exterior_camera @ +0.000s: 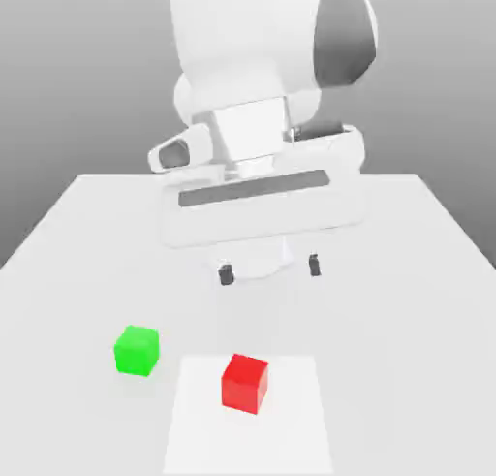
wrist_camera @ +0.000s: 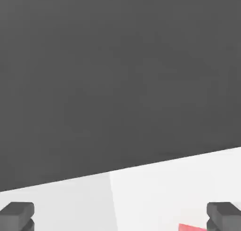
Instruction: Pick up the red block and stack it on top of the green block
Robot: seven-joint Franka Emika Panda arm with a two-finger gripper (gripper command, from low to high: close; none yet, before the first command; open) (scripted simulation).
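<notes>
The arm hangs over the table [exterior_camera: 426, 270], pincer [exterior_camera: 270, 269] spread wide, pointing down behind the red block [exterior_camera: 244, 383].

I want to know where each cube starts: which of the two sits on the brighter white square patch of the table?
The red block. It rests on the brighter patch, while the green block sits off it, toward the exterior view's left.
</notes>
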